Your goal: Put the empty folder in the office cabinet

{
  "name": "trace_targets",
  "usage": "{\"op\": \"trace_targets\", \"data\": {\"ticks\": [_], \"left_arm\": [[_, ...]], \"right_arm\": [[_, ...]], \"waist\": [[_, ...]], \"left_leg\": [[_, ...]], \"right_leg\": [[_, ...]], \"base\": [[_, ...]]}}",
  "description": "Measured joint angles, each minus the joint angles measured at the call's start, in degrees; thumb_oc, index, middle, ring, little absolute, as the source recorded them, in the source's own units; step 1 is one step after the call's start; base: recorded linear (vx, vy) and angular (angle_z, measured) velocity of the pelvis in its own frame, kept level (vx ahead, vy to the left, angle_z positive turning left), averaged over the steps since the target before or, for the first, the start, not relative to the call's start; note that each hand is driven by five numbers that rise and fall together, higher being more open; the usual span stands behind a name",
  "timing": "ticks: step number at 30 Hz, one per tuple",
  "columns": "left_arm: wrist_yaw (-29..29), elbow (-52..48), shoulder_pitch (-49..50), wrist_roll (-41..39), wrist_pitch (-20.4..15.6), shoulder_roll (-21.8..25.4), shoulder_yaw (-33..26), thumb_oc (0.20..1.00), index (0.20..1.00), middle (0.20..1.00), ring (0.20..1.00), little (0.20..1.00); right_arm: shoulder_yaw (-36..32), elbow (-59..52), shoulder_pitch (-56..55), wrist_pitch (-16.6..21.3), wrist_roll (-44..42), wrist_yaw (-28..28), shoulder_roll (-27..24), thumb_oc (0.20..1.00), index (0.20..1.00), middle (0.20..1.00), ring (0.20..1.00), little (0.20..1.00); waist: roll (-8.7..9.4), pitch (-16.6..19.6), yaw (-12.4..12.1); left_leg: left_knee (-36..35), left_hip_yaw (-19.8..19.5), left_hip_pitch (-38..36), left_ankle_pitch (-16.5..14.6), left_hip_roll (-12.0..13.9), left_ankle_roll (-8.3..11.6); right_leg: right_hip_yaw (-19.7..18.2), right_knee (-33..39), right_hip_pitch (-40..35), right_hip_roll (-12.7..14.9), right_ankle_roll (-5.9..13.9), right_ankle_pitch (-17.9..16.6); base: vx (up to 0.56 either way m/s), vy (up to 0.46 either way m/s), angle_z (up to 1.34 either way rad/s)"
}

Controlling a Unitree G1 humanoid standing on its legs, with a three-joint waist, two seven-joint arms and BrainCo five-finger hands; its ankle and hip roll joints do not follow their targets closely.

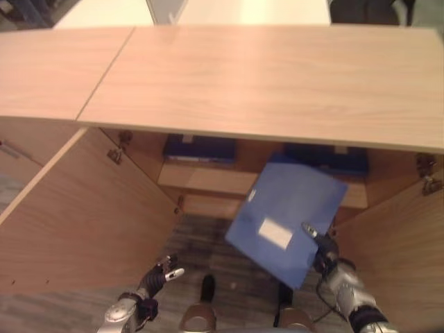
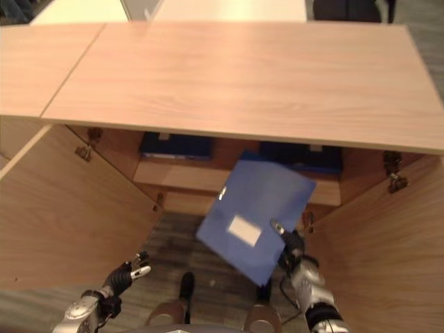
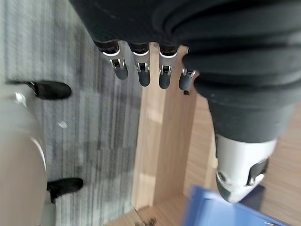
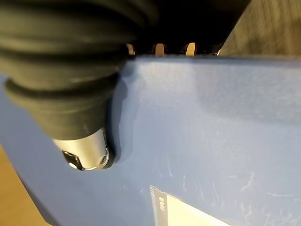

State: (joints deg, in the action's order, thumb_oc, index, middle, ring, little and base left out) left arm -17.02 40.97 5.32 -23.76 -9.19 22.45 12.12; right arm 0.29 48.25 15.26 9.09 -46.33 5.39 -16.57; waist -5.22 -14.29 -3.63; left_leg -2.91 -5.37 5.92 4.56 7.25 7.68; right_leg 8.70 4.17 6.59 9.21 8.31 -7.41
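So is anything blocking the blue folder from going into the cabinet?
Nothing visible. The right hand holds the blue folder before the open cabinet, both doors wide. Dark folders already lie on the shelf behind.

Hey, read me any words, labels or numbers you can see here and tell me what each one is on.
None can be read.
White label on the blue folder, pinched by the right hand: a bit of dark print at its edge, too blurred to read.
Darker folders on the cabinet shelf: pale tabs, no legible text.
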Motion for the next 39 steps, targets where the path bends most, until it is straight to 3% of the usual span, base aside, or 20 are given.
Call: {"op": "trace_targets", "data": {"ticks": [4, 8, 15, 20, 30, 35, 39], "left_arm": [[1.72, -0.38, -2.61, 0.59, 0.05, 0.15, 2.84, 1.000, 1.000, 1.000, 1.000, 1.000], [2.72, -0.01, -4.67, 0.58, -0.19, 0.64, 4.83, 1.000, 1.000, 1.000, 1.000, 1.000], [3.45, 4.05, -5.87, 0.63, -0.26, 0.34, 6.46, 1.000, 1.000, 1.000, 1.000, 1.000], [4.49, 7.83, -7.30, 2.54, -0.14, 0.73, 6.74, 1.000, 1.000, 1.000, 1.000, 1.000], [5.33, 6.05, -8.09, 2.87, -0.48, 4.25, 9.42, 1.000, 1.000, 1.000, 1.000, 1.000], [5.06, 2.45, -9.67, 2.86, -0.66, 7.09, 13.06, 1.000, 1.000, 1.000, 1.000, 1.000], [4.84, 0.45, -9.79, 2.81, -0.70, 8.29, 13.78, 1.000, 1.000, 1.000, 1.000, 1.000]], "right_arm": [[-3.34, 2.42, 10.14, 3.87, -10.70, -4.86, 0.31, 0.200, 0.200, 0.200, 0.200, 0.200], [-8.62, 6.28, 21.75, 8.39, -19.65, -8.07, -0.66, 0.200, 0.200, 0.200, 0.200, 0.200], [-12.20, 8.20, 33.43, 11.73, -24.64, -11.30, -6.75, 0.200, 0.200, 0.200, 0.200, 0.200], [-15.90, 14.08, 39.15, 13.31, -27.58, -13.87, -12.25, 0.200, 0.200, 0.200, 0.200, 0.200], [-14.91, 21.06, 56.12, 14.65, -33.32, -20.21, -22.65, 0.200, 0.200, 0.200, 0.200, 0.200], [-10.79, 26.76, 67.28, 14.33, -33.80, -21.99, -30.81, 0.200, 0.200, 0.200, 0.200, 0.200], [-6.59, 28.20, 70.54, 14.44, -33.97, -22.03, -33.88, 0.200, 0.200, 0.200, 0.200, 0.200]], "waist": [[-1.12, -2.60, -0.98], [-1.88, -3.02, -2.56], [-3.86, -4.12, -4.53], [-4.22, -4.32, -5.13], [-4.49, -4.53, -7.27], [-7.02, -5.22, -10.31], [-7.91, -5.18, -10.16]], "left_leg": [[-0.22, 0.15, 2.14, 0.73, -0.09, 0.21], [-0.04, 0.19, 5.31, 1.20, -0.29, 0.12], [0.46, 0.01, 7.06, 1.15, -0.41, 0.04], [1.73, -1.35, 8.45, 0.91, -0.79, 0.03], [6.57, -2.64, 14.66, 0.22, -4.07, -1.02], [9.76, -2.83, 20.01, -0.14, -6.04, -1.68], [13.81, -3.25, 24.74, -1.26, -7.58, -2.09]], "right_leg": [[-0.13, 0.45, 2.16, -0.14, -0.44, -1.41], [-0.32, 0.27, 5.35, 0.05, -0.53, -1.82], [-0.05, 0.02, 6.80, 0.12, -0.86, -1.96], [1.11, -1.50, 7.40, 0.44, -0.87, -0.92], [1.09, -9.12, 14.19, 3.95, 0.11, 1.77], [0.04, -16.06, 21.17, 6.41, 1.07, 4.50], [-0.39, -22.92, 26.82, 8.21, 0.80, 7.05]], "base": [[-0.05, 0.046, -0.02], [-0.02, 0.031, 0.00], [0.00, 0.001, 0.01], [-0.01, -0.018, 0.13], [-0.01, -0.001, 0.10], [0.01, 0.003, 0.10], [0.01, 0.013, 0.16]]}}
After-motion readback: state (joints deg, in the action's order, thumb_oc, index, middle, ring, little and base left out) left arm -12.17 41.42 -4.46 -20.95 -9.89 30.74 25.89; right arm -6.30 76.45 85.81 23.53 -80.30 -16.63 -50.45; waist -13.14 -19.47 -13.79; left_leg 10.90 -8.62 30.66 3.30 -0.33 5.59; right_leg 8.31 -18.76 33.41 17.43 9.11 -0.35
